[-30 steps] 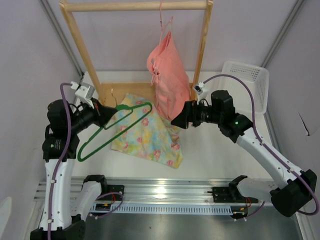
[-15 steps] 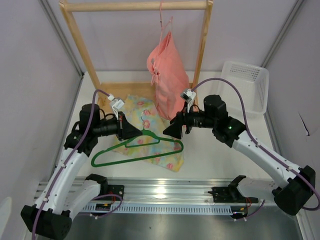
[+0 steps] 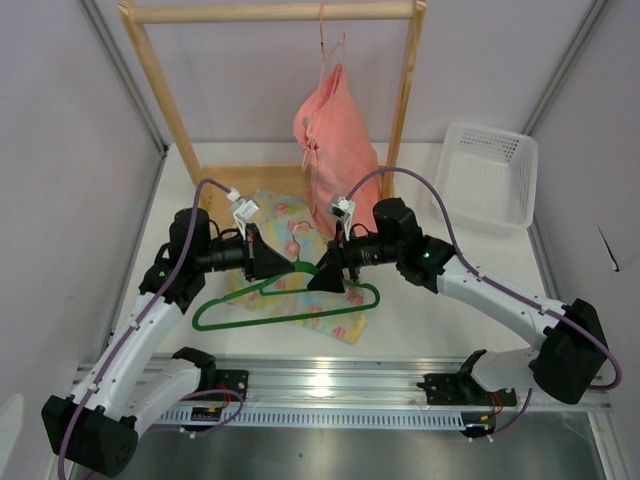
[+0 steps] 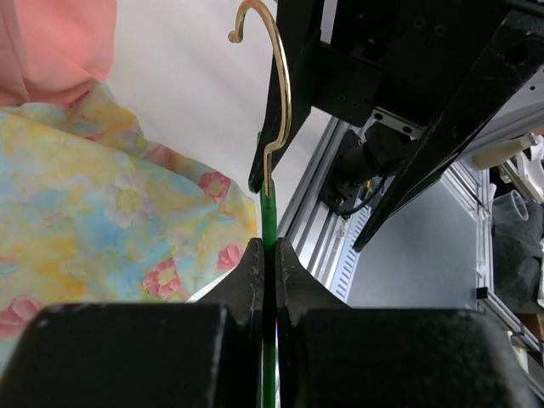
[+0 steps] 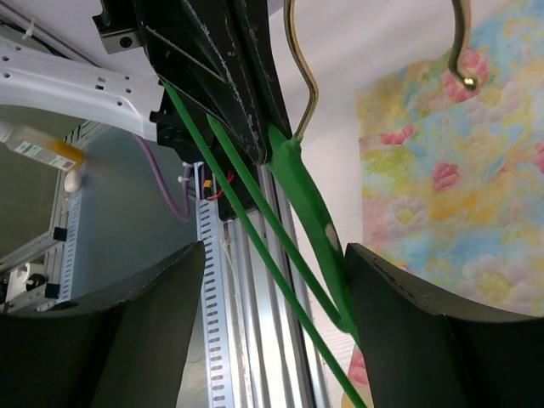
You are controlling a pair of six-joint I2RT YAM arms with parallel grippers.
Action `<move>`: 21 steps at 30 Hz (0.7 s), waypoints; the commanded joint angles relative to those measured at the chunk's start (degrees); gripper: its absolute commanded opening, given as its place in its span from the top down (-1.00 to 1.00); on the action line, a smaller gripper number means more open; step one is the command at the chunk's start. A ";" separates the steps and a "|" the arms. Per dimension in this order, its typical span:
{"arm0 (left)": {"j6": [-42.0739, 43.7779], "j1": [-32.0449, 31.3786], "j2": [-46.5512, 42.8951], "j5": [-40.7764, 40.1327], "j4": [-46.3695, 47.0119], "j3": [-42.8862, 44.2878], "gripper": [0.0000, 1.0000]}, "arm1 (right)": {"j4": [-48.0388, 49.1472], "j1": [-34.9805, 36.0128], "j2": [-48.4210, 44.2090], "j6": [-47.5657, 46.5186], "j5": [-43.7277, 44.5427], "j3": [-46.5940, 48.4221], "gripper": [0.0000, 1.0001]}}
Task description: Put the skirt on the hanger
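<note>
The dark green hanger (image 3: 290, 305) is held low over the floral skirt (image 3: 338, 322), which lies flat on the table. My left gripper (image 3: 274, 265) is shut on the hanger's green neck (image 4: 270, 223), just below the gold hook (image 4: 281, 76). My right gripper (image 3: 322, 278) faces it from the right. It is open, with the hanger's shoulder and bars (image 5: 308, 200) between its fingers (image 5: 157, 319); the shoulder lies close against the right finger. The skirt (image 5: 459, 187) shows beyond both grippers.
A salmon-pink garment (image 3: 335, 155) hangs on a thin hanger from the wooden rack (image 3: 270, 12) at the back. A white basket (image 3: 490, 175) stands at the right. The metal rail (image 3: 320, 385) runs along the near edge.
The left arm swung the hanger right and over the skirt. The right gripper came down and left until its fingers stood around the hanger's shoulder, and they narrowed a little.
</note>
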 commanded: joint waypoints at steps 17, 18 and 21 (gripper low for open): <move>-0.07 -2.41 -0.36 1.77 3.61 -2.23 1.00 | 11.94 2.58 3.97 5.04 -0.85 -0.86 0.21; -0.07 -2.50 -0.45 1.77 3.87 -2.32 1.00 | 12.37 2.58 4.31 5.13 -0.76 -0.95 0.22; -0.24 -2.76 -0.63 2.03 4.31 -2.67 1.00 | 12.90 2.67 4.84 5.66 -0.76 -1.22 0.27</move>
